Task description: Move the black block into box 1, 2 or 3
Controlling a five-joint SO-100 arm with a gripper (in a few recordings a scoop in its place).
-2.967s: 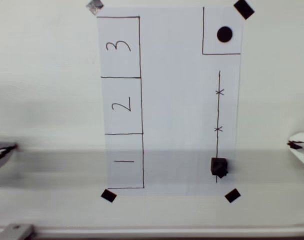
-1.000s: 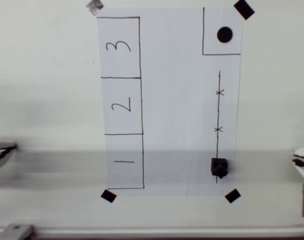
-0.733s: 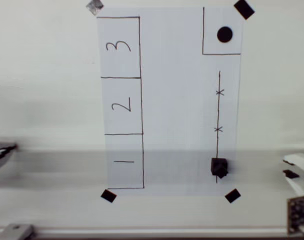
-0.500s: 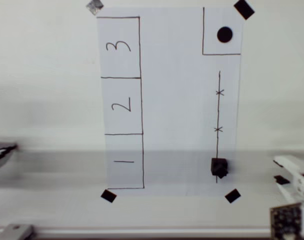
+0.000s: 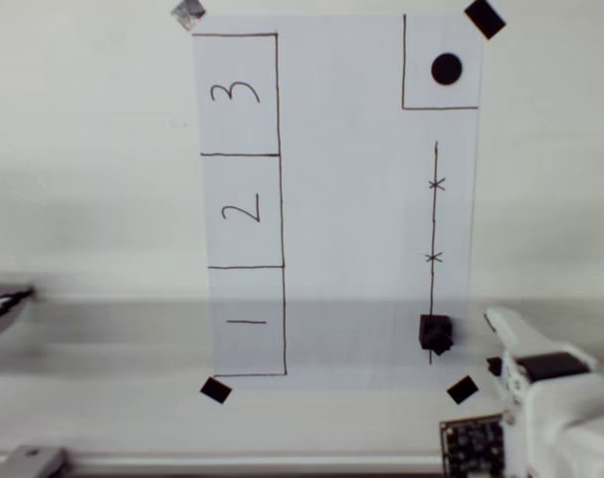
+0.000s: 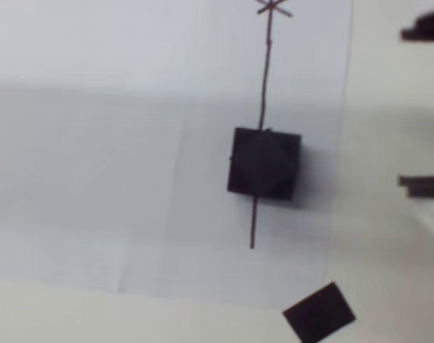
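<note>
The black block (image 5: 436,334) sits on the white paper (image 5: 351,199), on the low end of a drawn line (image 5: 434,229) — far from box 1 (image 5: 248,321). The white gripper (image 5: 505,334) is just to its right, not touching. Its fingers are apart. A black tape square (image 5: 462,389) lies near.

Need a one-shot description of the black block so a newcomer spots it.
On the white paper, follow the drawn line with two X marks to its lower end. The black block sits there: a raised cube, unlike the flat tape squares at the corners.
</note>
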